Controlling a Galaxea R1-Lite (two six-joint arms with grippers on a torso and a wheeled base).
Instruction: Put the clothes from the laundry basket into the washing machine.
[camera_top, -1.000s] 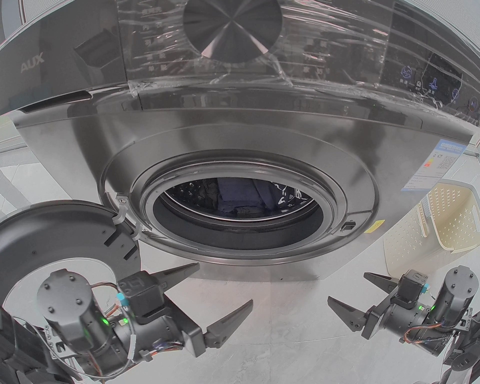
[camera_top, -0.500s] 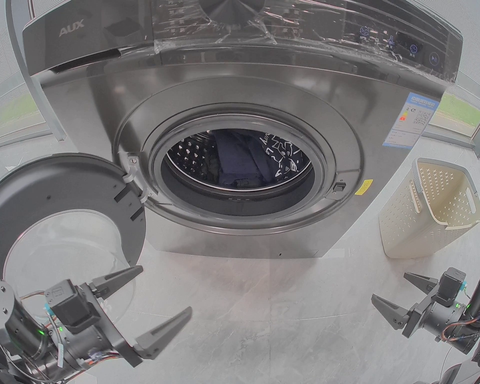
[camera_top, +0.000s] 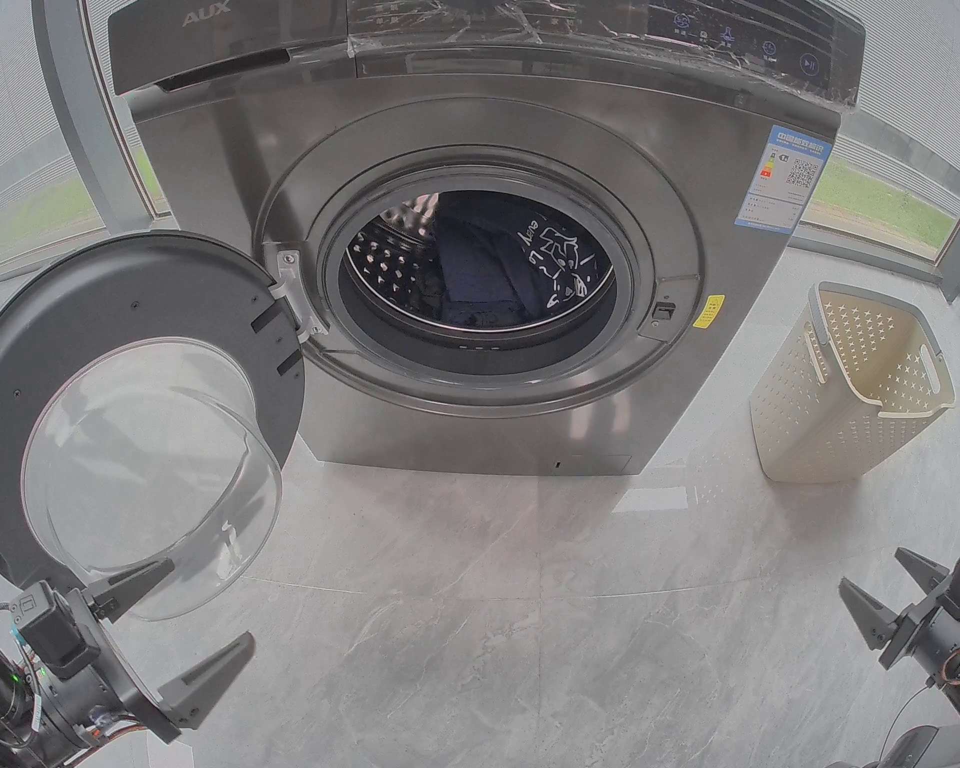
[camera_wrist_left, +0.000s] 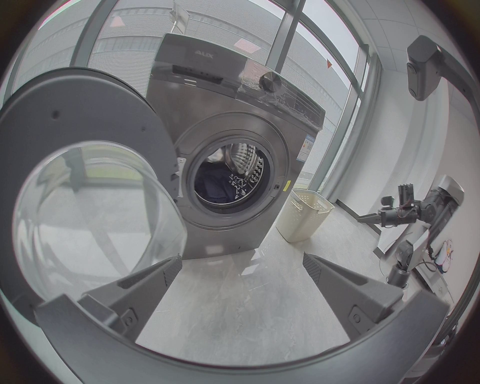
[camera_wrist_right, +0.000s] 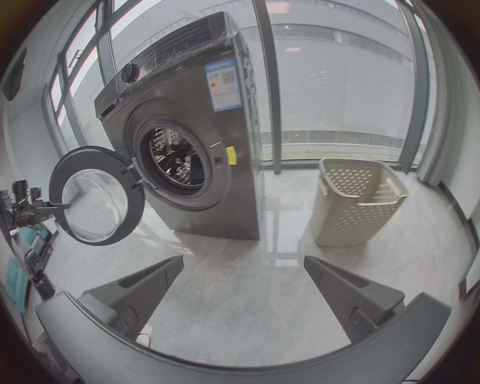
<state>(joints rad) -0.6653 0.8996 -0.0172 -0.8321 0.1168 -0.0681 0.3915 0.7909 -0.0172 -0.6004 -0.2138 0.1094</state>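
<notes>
Dark clothes (camera_top: 490, 260) lay inside the open washing machine (camera_top: 200, 170) at 12 o'clock; the laundry basket (camera_top: 800, 410) at 3 looked empty, so loading seemed finished. The left gripper (camera_top: 210, 602) and right gripper (camera_top: 872, 568) hung spread, holding nothing

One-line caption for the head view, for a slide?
Head view: washing machine, door open, dark clothes in the drum; laundry basket beside it; left gripper and right gripper open, empty.
</notes>
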